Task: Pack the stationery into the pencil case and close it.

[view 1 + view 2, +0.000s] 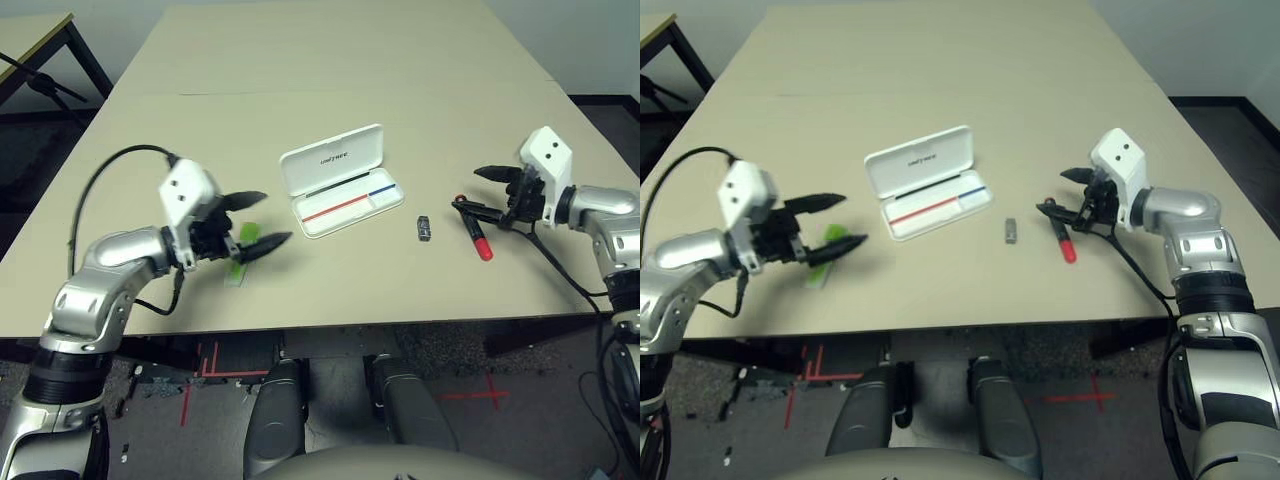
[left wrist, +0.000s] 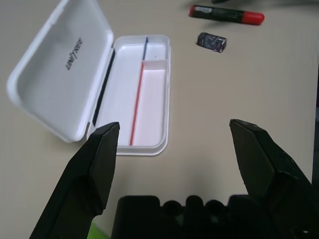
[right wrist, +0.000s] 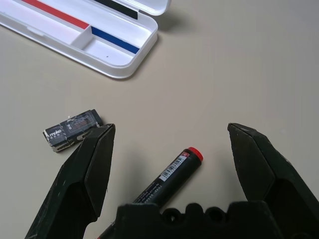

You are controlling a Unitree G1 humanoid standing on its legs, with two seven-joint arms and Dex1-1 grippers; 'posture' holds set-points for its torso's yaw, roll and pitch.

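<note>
The white pencil case (image 1: 372,207) lies open at the table's middle, its lid (image 2: 55,69) tilted up and its tray showing red and blue stripes. To its left, my left gripper (image 1: 273,218) is open, its fingers spread just over the lime-green highlighter (image 1: 237,268) on the table. Right of the case lies the small dark grey clip (image 1: 424,228), and further right the black marker with a red cap (image 3: 169,174). Above the marker's black end, my right gripper (image 1: 470,190) is open, and the marker sits between its fingers in the right wrist view.
A black cable (image 1: 100,175) loops over my left forearm and another trails from the right wrist to the table's front edge (image 1: 300,325). A second table (image 1: 30,35) stands at the far left. The tabletop (image 1: 330,60) stretches far behind the case.
</note>
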